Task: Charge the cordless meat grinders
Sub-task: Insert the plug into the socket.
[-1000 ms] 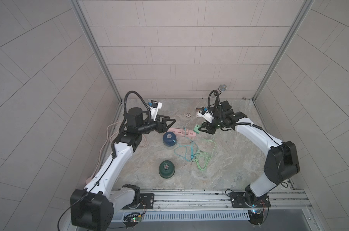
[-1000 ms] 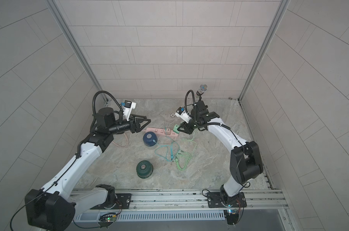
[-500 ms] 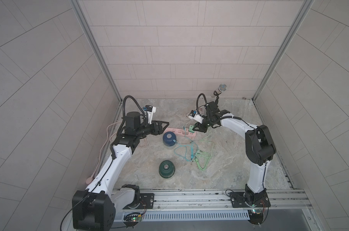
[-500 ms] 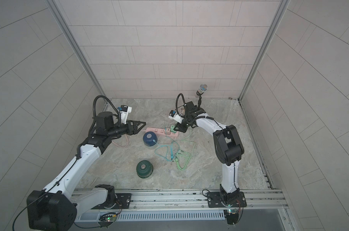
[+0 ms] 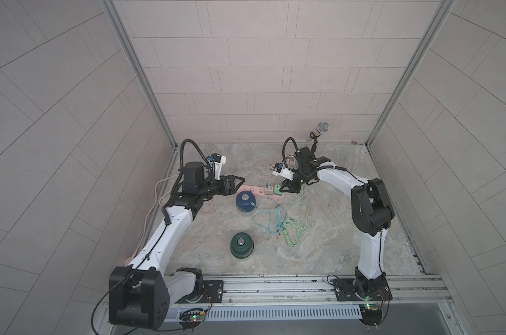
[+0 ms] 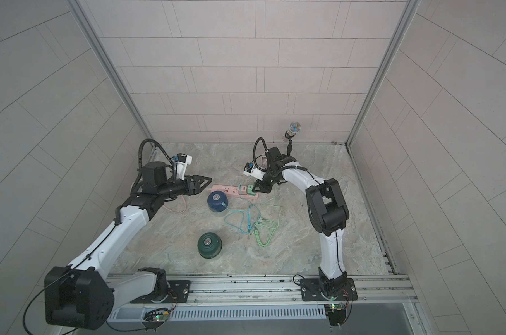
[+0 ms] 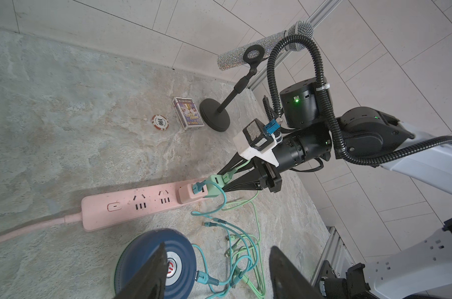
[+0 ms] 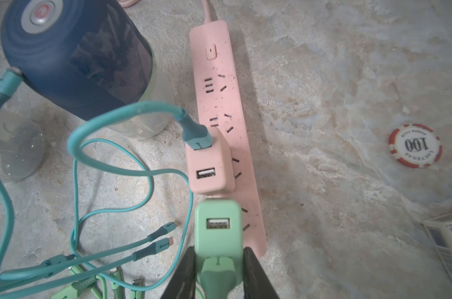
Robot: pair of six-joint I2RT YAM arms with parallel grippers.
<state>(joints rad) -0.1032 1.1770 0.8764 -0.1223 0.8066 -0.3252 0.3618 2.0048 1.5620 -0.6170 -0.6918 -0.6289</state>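
Your top views give the layout: the blue grinder (image 5: pixel 245 201) stands just in front of the pink power strip (image 5: pixel 253 190). The green grinder (image 5: pixel 241 245) stands alone nearer the rail, apart from the cable tangle. Both are squat dark domes with a silver round centre.

Only the right wrist view shows you the clear cup (image 8: pixel 144 119) under the blue dome, and you cannot tell what it holds. That view also shows a red mark on the silver button. There the teal cable (image 8: pixel 110 114) runs from the pink adapter (image 8: pixel 210 168) on the strip to a plug in the blue grinder's side.

Your right gripper (image 8: pixel 219 249) is clamped on the green adapter (image 8: pixel 218 220) at the strip's end, just beside the pink one. The green cable (image 8: pixel 219 277) is plugged in between the fingers. You cannot tell whether the adapter's prongs are seated.

The left wrist view shows your left gripper (image 7: pixel 217 248) spread wide and grasping nothing, hovering over the blue grinder. Beyond the strip it picks out a poker chip (image 7: pixel 159 122), a card box (image 7: pixel 188 113) and the microphone (image 7: pixel 263 44) on its stand
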